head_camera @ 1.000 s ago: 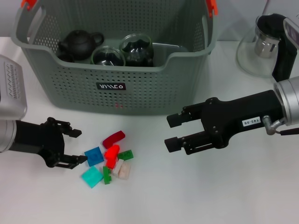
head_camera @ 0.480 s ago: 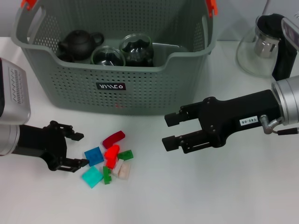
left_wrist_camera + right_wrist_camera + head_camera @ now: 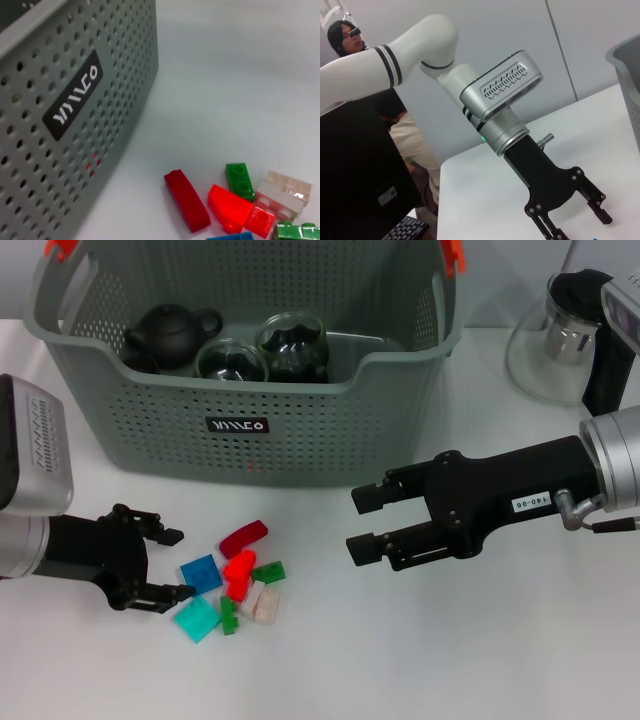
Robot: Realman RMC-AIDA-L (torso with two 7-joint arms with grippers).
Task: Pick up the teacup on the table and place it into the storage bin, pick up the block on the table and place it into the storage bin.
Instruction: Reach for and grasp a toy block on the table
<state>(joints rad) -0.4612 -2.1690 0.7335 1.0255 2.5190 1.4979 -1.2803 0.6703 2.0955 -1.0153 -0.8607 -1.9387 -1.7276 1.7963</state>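
- Bin [image 3: 320, 430]: grey-green perforated basket at the back of the surface [image 3: 400, 660]; holds a black teapot [image 3: 170, 332] and two glass vessels [image 3: 262, 350]. No teacup is seen loose on the surface.
- Blocks [image 3: 232, 582]: small pile in front of the bin, toward its left end. Includes a dark red block [image 3: 244, 536], long axis slanting; a bright red one [image 3: 238, 571]; blue [image 3: 201, 574], teal [image 3: 196, 618], green [image 3: 268, 572] and clear [image 3: 262, 603] pieces.
- Left gripper [image 3: 170, 565]: low over the surface, fingers spread wide, empty. The pile lies just beside the fingertips, on the side toward the right arm; blue and teal blocks are nearest.
- Right gripper [image 3: 360, 524]: hovering farther from the pile, fingers parted, empty.
- Judgement: the left arm is the nearer; a short reach toward the pile would bring a block between its fingers.
- Glass teapot [image 3: 560, 340]: far right, apart from the bin.
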